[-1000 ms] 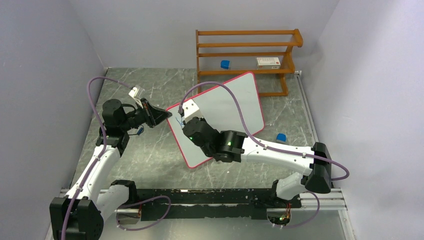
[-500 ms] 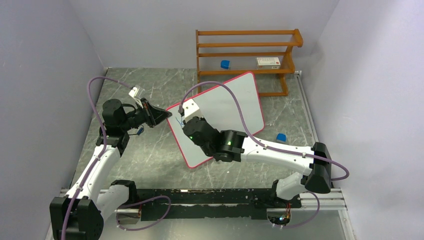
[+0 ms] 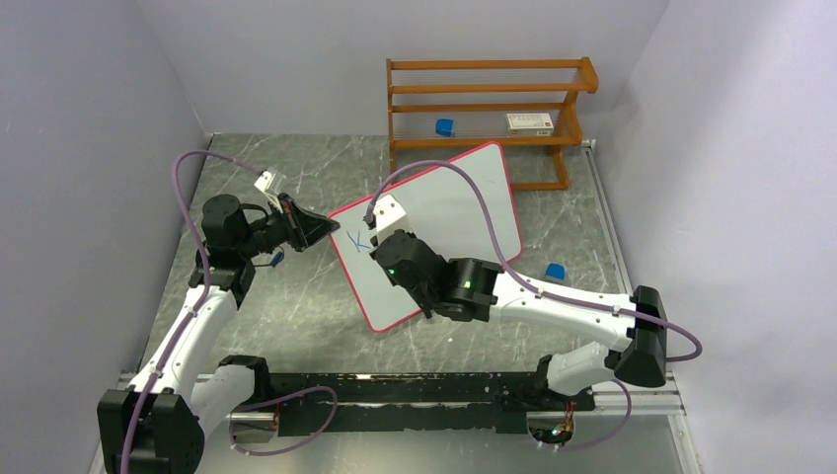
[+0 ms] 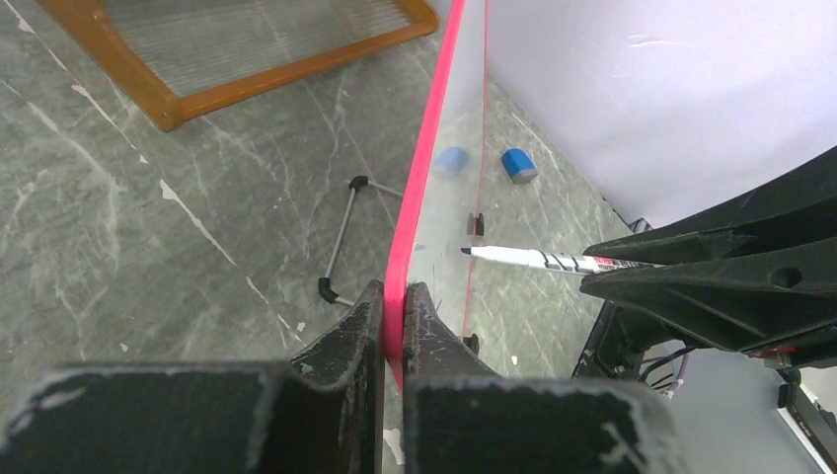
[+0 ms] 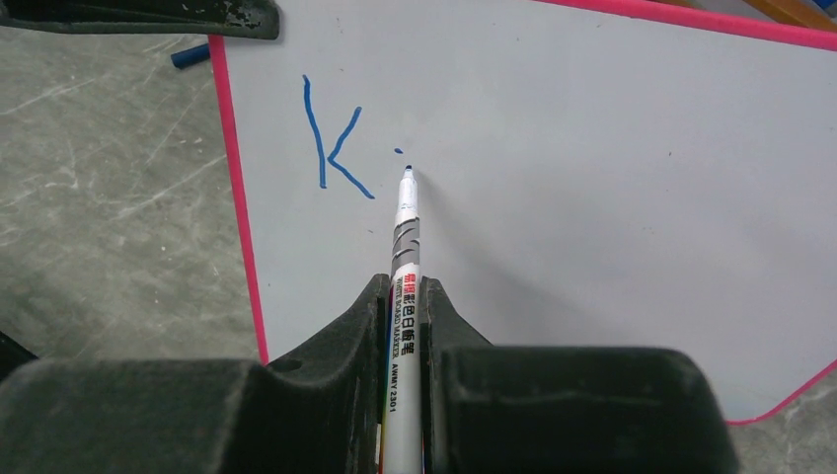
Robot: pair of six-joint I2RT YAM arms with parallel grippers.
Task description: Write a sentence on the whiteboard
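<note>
1. The whiteboard (image 3: 444,212) stands tilted in the middle of the grey marbled surface (image 3: 296,296); one rounded corner points to 1 o'clock and another to 7 o'clock in the top view; a thin wire leg (image 4: 341,237) with black tips shows behind it.
2. The left jaws are closed on the board's 9 o'clock edge; in the left wrist view the pink rim (image 4: 422,168) runs straight between the two dark fingers (image 4: 345,336), pinched from both sides.
3. The right jaws are closed on a white marker (image 5: 405,227), gripping its barrel; in the right wrist view the blue tip points to 12 o'clock, over the board's face.
4. The sentence (image 5: 331,148) is so far a single blue capital K; it lies near the 9 o'clock edge, close to the left jaws; a small blue dot (image 5: 398,150) sits at the K's 3 o'clock.
5. The marker tip is just under that dot, at its 6 o'clock; whether it touches the board I cannot tell.
6. A wooden rack (image 3: 489,109) stands at 12 o'clock, behind the board; its shelf carries a small blue block (image 3: 445,126) and a white box (image 3: 529,122); a second blue block (image 3: 556,271) lies on the surface at the board's 4 o'clock.
</note>
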